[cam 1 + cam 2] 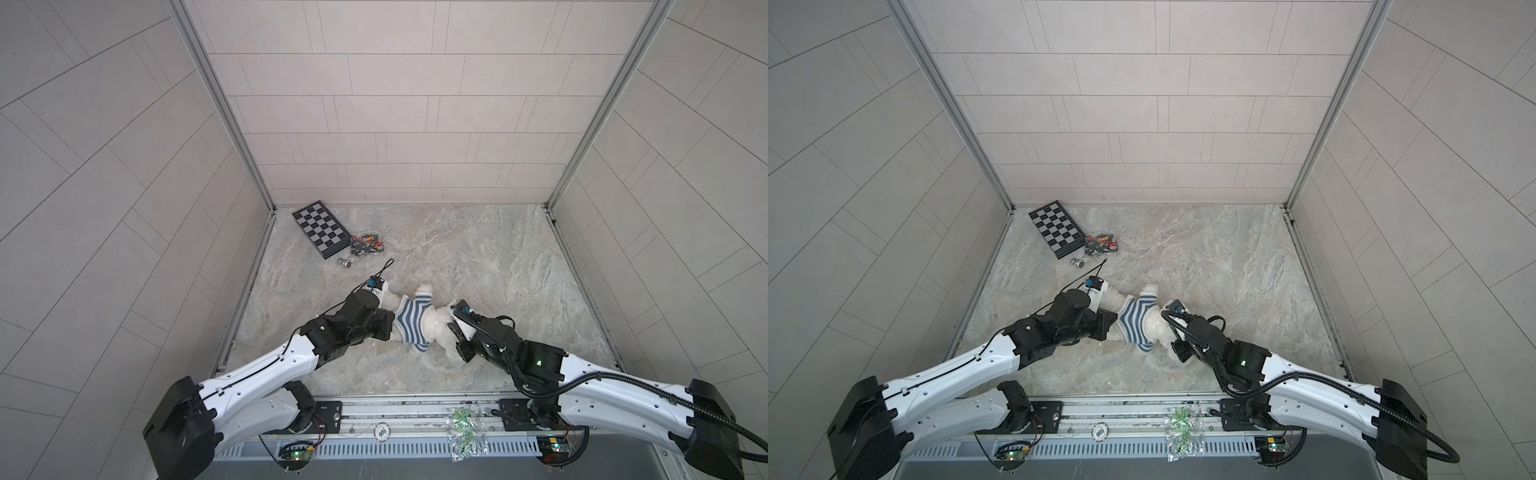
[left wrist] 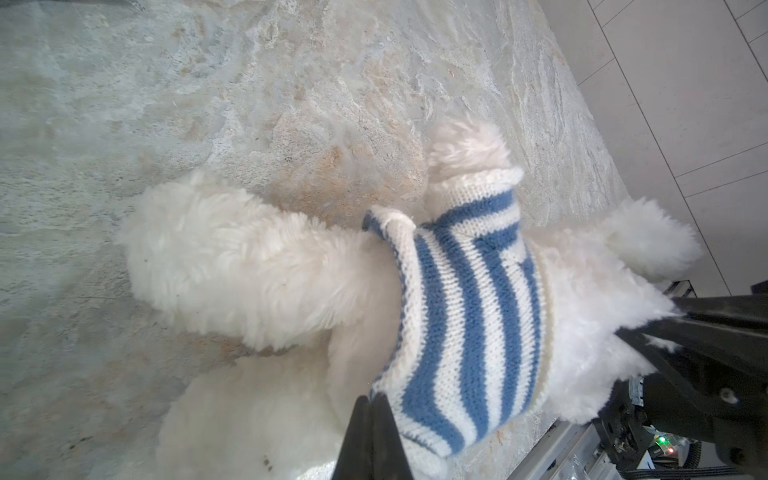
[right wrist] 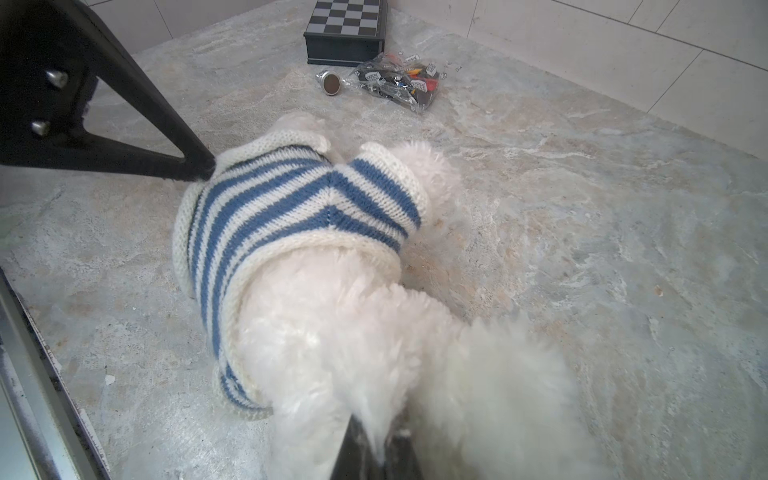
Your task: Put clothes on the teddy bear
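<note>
A closed chess case [image 1: 321,235] sat at the 10 o'clock corner of the table [image 1: 478,257], its inside hidden. Just beside it, toward 3 o'clock, a clear bag [image 1: 366,245] held a jumble of small dark, red and orange parts. A small metal cylinder [image 1: 344,262] lay on its side at the bag's 7 o'clock. At 6 o'clock, off the marbled top, a second clear bag [image 1: 464,432] of small green pieces rested on the front rail [image 1: 395,409].

The left end effector [image 1: 392,328] extended from 8 o'clock, its jaws pressed together on the edge of the blue-and-white striped shirt [image 1: 411,324]. In the left wrist view its black fingertips [image 2: 361,419] pinched the knit rim against white fur.

The teddy bear [image 1: 436,320] lay near the table's centre, slightly toward 6 o'clock. The shirt was around its torso, and one fluffy limb poked through a sleeve toward 12 o'clock.

The right end effector [image 1: 453,330], extending from 4 o'clock, was clamped narrow on the fur at the bear's uncovered end. In the right wrist view its fingertips [image 3: 351,453] were sunk in the plush.
</note>
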Available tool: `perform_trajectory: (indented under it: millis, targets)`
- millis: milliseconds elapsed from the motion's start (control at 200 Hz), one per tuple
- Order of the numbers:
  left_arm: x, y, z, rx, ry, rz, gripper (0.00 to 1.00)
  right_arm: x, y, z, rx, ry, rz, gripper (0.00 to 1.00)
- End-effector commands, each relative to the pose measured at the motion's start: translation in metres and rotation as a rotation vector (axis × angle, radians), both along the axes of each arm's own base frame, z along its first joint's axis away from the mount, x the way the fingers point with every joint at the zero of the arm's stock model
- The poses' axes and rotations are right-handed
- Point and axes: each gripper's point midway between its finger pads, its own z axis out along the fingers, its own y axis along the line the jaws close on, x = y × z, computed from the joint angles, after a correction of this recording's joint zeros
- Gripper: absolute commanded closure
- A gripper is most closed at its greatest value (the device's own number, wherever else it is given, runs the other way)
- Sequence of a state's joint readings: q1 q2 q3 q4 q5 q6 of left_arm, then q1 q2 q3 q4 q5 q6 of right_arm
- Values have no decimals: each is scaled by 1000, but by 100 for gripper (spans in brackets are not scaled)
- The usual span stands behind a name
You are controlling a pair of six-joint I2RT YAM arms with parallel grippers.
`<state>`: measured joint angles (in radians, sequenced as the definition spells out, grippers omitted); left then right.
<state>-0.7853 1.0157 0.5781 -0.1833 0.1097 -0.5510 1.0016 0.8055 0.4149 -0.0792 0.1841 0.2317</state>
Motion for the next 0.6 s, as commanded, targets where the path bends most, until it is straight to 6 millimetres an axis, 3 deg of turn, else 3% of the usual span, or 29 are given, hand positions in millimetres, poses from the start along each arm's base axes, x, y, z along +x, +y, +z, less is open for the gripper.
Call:
perform_trajectory:
  millis: [0, 305, 431, 596]
  targets:
    - [1, 9, -8, 42, -3, 4, 100, 3, -4, 6, -4, -30, -20, 100]
    - [6, 0, 0, 25, -54, -34, 100, 6, 1, 2, -31, -17, -18, 100]
    - [9, 3, -2, 64, -67, -33, 100, 8, 5, 10, -21, -8, -27, 100]
    - [7, 7, -6, 88, -67, -45, 84, 13, 0, 18, -16, -11, -79, 100]
